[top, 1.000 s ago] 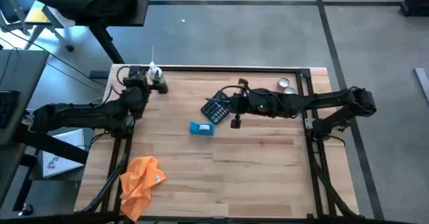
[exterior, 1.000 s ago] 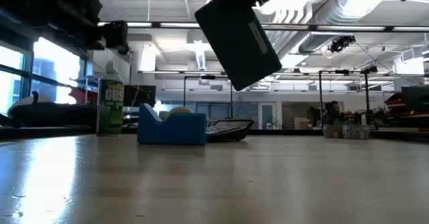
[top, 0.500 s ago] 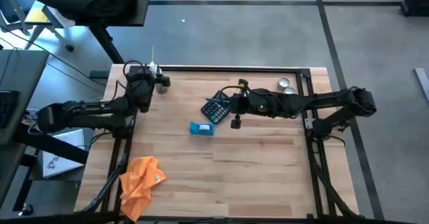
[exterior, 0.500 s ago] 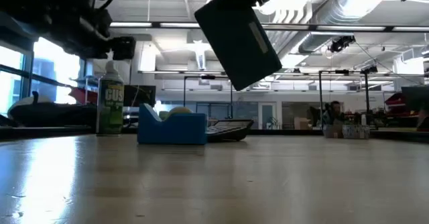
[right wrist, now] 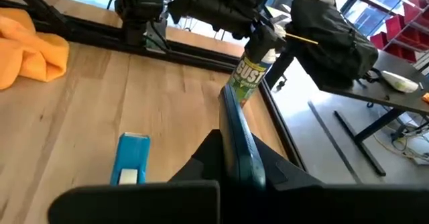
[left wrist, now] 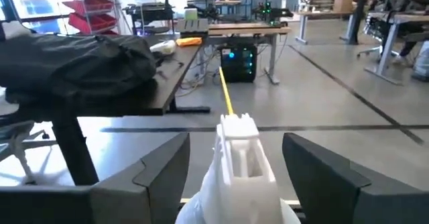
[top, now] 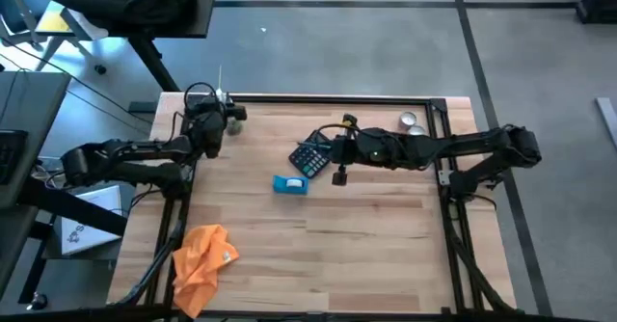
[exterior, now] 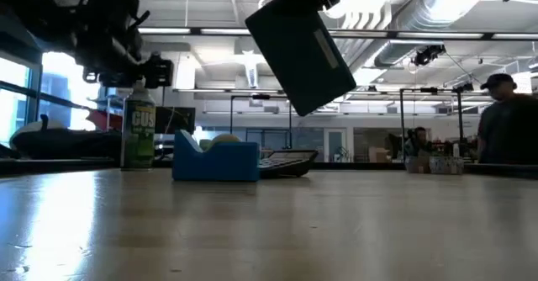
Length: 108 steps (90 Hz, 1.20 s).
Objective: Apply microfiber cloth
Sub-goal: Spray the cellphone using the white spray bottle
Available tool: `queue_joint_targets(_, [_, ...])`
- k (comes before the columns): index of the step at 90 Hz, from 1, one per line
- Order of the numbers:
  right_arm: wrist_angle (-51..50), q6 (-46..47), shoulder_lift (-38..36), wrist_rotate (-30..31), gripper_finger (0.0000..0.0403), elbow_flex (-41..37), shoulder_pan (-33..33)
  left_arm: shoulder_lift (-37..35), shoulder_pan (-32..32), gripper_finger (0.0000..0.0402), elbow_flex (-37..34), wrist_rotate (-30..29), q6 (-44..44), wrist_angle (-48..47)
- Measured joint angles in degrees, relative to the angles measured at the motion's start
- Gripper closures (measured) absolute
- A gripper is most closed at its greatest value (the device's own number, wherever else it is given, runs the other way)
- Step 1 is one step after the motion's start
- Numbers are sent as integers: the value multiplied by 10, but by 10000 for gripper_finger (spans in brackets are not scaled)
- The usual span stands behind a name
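The orange microfiber cloth (top: 201, 255) lies crumpled at the table's near left edge, part of it over the edge; it also shows in the right wrist view (right wrist: 30, 53). No gripper is near it. My left gripper (left wrist: 234, 147) is open at the far left corner, one finger on either side of the white nozzle (left wrist: 238, 160) of a green spray can (exterior: 137, 134), with gaps showing. My right gripper (top: 340, 154) is shut on a dark flat slab (exterior: 298, 50) above the black calculator (top: 309, 157). My right gripper pinches the dark slab between its two fingers, the slab standing edge-on (right wrist: 236, 140) between them. The arm reaches in roughly level from the table's right side. The slab hangs tilted, its lower corner (exterior: 303, 104) clear of the table; the fingers themselves lie above the low view.
A small blue box (top: 289, 184) stands just in front of the calculator. Two small tins (top: 415, 122) sit at the far right corner. A raised dark frame (top: 328, 98) runs along the table's far edge. A person (exterior: 508, 121) stands in the room beyond.
My left gripper has moved toward the table's far edge and up to the spray can, so that its fingers now flank the nozzle. The can has stayed put. My right gripper and the slab have kept still.
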Motion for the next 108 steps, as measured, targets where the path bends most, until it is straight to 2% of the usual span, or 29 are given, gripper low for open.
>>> queue_joint_targets(26, [-1, 2, 0, 0, 403, 0, 0, 3, 0, 334, 1, 1, -15, 2])
queue_joint_targets(38, [-3, 2, 0, 2, 403, 0, 0, -1, -1, 335, 1, 37, -15, 2])
queue_joint_targets(49, [-21, -1, -9, 40, 403, 0, 7, -11, -17, 336, 1, 88, -13, 1])
queue_joint_targets(67, [-38, 1, -77, 61, 403, 0, 31, -51, -67, 337, 0, 177, -10, -1])
queue_joint_targets(88, [-103, 42, -150, 64, 403, 0, 64, -135, -172, 337, 10, 207, 59, -21])
queue_joint_targets(108, [-155, 74, -150, 66, 403, 0, 121, -180, -311, 338, 60, 331, 94, -83])
